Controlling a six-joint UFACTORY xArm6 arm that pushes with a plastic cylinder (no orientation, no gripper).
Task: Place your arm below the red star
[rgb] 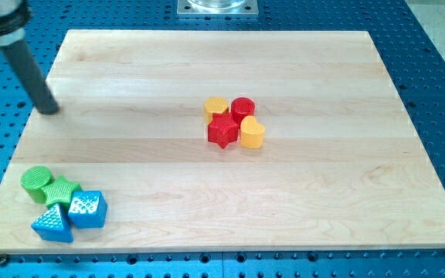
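Note:
The red star [222, 131] lies near the middle of the wooden board [230, 201], in a tight cluster with a red cylinder [242, 108] above right, a yellow hexagon [215, 108] above, and a yellow heart-shaped block [253, 133] to its right. My tip [49, 109] is at the board's left edge near the view's top, far to the left of the red star and a little above it.
At the view's bottom left lies a second cluster: a green cylinder [36, 181], a green star [60, 191], a blue cube [88, 208] and a blue triangle [53, 224]. A metal mount [217, 7] sits at the top edge.

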